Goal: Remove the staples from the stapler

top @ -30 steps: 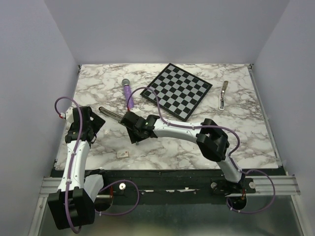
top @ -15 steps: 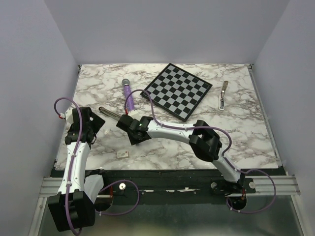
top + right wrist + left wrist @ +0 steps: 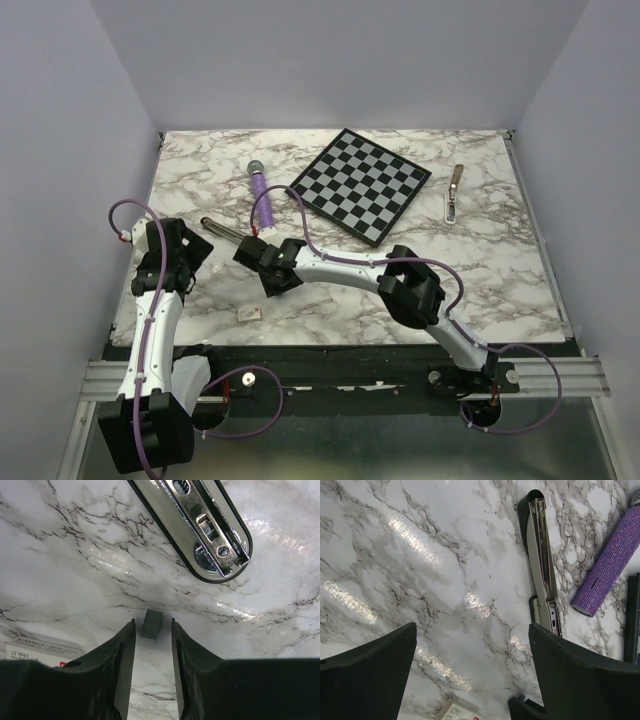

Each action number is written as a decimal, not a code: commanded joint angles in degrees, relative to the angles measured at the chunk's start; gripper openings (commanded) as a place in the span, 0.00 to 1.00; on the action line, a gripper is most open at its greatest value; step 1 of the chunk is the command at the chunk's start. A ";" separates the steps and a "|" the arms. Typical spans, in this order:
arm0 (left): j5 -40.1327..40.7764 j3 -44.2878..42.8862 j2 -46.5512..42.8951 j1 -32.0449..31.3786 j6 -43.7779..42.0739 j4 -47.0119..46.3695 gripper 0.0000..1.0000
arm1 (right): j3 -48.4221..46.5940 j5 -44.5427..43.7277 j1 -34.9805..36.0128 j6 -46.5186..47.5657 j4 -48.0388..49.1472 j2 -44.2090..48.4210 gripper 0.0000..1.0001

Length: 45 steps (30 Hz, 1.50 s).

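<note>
Pale lilac walls (image 3: 330, 60) enclose a glossy marble-patterned table (image 3: 500, 270) on three sides.

stapler (image 3: 542, 565): slim, long, black and silver. lies flat on the marble desk (image 3: 445, 580), silver channel facing up, ringed by a black rim at the rounded end. staples (image 3: 150, 624): one short grey block, just off that rounded end, not touching it.

Staples (image 3: 151, 624) lie beside the stapler (image 3: 210, 535); cylinder (image 3: 610, 560) right of it.
</note>
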State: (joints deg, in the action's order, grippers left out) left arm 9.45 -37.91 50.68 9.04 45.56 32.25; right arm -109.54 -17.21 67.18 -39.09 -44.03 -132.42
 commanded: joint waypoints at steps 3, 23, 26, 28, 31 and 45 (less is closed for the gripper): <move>0.30 0.64 -0.93 0.37 0.32 -0.61 0.99 | -2.09 -0.98 0.76 -1.07 -2.46 -2.23 0.40; 0.30 0.73 -0.84 0.28 0.41 -0.79 0.99 | -0.50 -1.60 0.76 1.47 -1.41 -1.00 0.29; 0.30 0.73 -0.58 0.37 0.41 -0.70 0.99 | -0.24 -1.86 0.76 1.91 -0.88 -0.65 0.28; 0.39 0.56 -0.40 0.37 0.41 -0.70 0.99 | -0.24 -2.04 0.67 2.26 -0.79 -0.47 0.27; 0.48 0.56 -0.49 0.28 0.32 -0.61 0.99 | 0.02 -2.48 0.76 2.44 -0.79 0.06 0.27; 0.48 0.21 0.12 0.28 0.05 -0.17 0.99 | 9.94 -8.88 -0.64 1.92 0.00 8.57 0.26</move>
State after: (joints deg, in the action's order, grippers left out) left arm 9.47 -37.80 50.68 9.04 45.56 32.25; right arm -103.81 -21.08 67.26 -36.84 -43.51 -129.29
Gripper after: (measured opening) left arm 0.985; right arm 0.260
